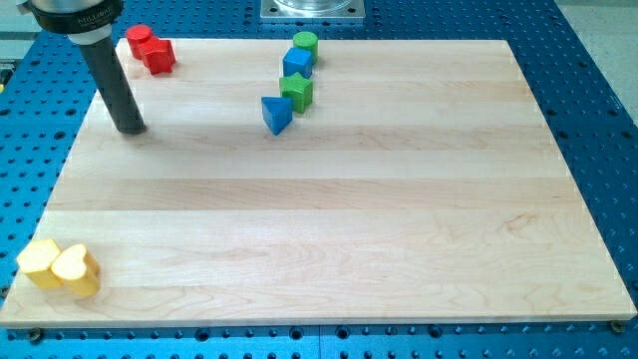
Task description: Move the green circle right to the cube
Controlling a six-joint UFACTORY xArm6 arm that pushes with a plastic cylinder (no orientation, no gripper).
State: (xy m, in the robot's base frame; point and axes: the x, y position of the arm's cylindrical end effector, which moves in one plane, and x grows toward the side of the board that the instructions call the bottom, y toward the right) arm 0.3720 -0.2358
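Camera view: my tip (130, 128) rests on the wooden board (329, 239) in the upper left of the frame, touching no block; it is a bare rod, no jaws, holding nothing. Green circle (305, 43) sits at top centre, touching the blue cube (297, 63) just below it. Below those: green star (297, 92), then blue triangle (276, 114). Red circle (140, 40) and a second red block (159, 56) sit just right of the rod. Two yellow blocks, one unclear (38, 262), one a yellow heart (77, 269), lower left corner.
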